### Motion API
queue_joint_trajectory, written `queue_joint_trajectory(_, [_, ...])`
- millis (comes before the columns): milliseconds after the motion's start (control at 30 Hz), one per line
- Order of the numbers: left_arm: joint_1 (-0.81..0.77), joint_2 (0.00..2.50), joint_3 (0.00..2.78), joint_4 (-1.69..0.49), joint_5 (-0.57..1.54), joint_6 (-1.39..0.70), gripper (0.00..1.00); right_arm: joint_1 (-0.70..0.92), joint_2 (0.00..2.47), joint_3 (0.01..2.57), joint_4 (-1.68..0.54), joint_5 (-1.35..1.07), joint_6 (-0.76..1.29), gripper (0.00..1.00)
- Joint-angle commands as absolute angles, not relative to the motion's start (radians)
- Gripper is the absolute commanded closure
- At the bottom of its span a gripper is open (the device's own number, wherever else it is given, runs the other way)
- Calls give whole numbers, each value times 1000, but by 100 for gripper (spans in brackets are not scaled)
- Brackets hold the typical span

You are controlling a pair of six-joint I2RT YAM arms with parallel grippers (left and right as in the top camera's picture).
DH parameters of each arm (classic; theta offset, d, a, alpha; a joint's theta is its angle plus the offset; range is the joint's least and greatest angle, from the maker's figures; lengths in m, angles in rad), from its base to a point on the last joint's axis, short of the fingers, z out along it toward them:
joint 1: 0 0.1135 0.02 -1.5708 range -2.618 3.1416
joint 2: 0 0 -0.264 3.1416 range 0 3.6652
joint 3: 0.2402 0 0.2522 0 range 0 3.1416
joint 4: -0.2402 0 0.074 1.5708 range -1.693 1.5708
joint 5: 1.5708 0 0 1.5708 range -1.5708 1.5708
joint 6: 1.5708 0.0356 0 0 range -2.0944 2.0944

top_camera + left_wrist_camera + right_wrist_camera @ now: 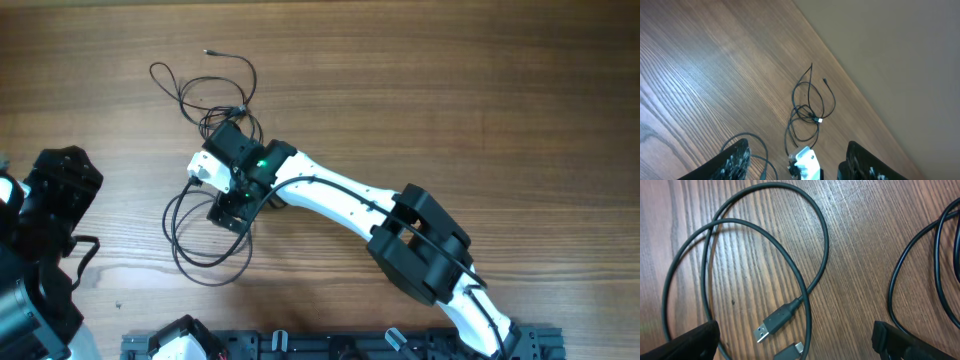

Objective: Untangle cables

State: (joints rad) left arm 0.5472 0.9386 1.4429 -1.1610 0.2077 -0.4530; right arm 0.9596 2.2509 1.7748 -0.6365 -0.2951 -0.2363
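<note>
A thicker black cable (205, 240) lies in loose loops left of centre. In the right wrist view its loops (765, 240) end in a USB-A plug (772, 322) beside a smaller plug (790, 352). A thin black cord tangle (205, 90) lies behind it and also shows in the left wrist view (810, 107), with a white-tipped plug (819, 120). My right gripper (225, 198) hovers open over the two plugs (795, 332), holding nothing. My left gripper (797, 147) is open and empty, well above the table, looking toward the right gripper's white part (805, 162).
The right arm (350, 205) stretches diagonally from the bottom right across the table. The left arm (50, 220) sits at the left edge. A black rail (330, 345) runs along the front edge. Another thin cord (940, 255) curves at the right of the right wrist view.
</note>
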Motion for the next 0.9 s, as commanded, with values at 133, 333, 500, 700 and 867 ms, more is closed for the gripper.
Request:
queue_joint_trajectory(133, [552,936,1457,-1159,216,-422,36,961,2363,1772,-636,-360,-176,0])
queue_joint_trajectory(333, [552,936,1457,-1159,216,-422,36,962,2375,1772,-646,-414,-173,4])
queue_joint_trajectory(500, [552,936,1457,-1159,216,-422,36,962,2375,1772,-648,-451,-99,30])
queue_joint_trajectory(700, [552,936,1457,-1160,216,-422,36,962,2375,1772,-661,-455,-44,39])
queue_joint_trajectory(867, [552,936,1457,-1160,216,-422,36,962,2375,1772,-674,-455,-44,75])
